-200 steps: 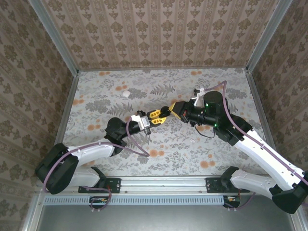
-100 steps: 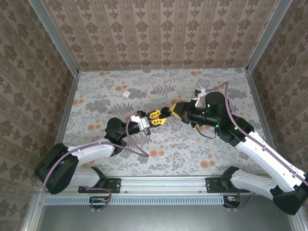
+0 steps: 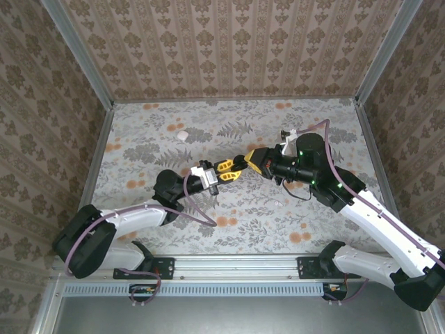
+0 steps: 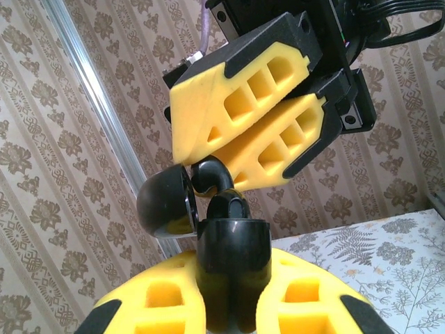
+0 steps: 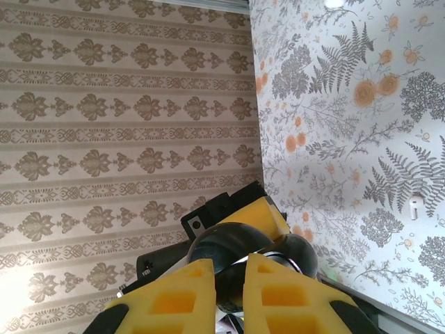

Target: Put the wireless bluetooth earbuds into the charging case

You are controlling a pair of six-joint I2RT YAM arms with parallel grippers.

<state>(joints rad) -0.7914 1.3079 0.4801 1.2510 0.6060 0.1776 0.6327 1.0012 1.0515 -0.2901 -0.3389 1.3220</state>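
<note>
Almost nothing has moved in the last second: the arms hang tip to tip above the bench [image 3: 153,125]. The left gripper [image 3: 228,169] is clamped on a glossy black shell [image 4: 233,257], its lid open. The right gripper [image 3: 240,163] pinches a black earbud [image 4: 208,174] against it (a small white object lies on the bench left of centre, well apart).

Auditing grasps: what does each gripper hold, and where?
Left gripper clamps a black open case by its sides; right gripper pinches a curved black piece by its top.

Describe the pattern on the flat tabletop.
Grey ferns, orange flowers on white tabletop; clearest in right wrist view.
</note>
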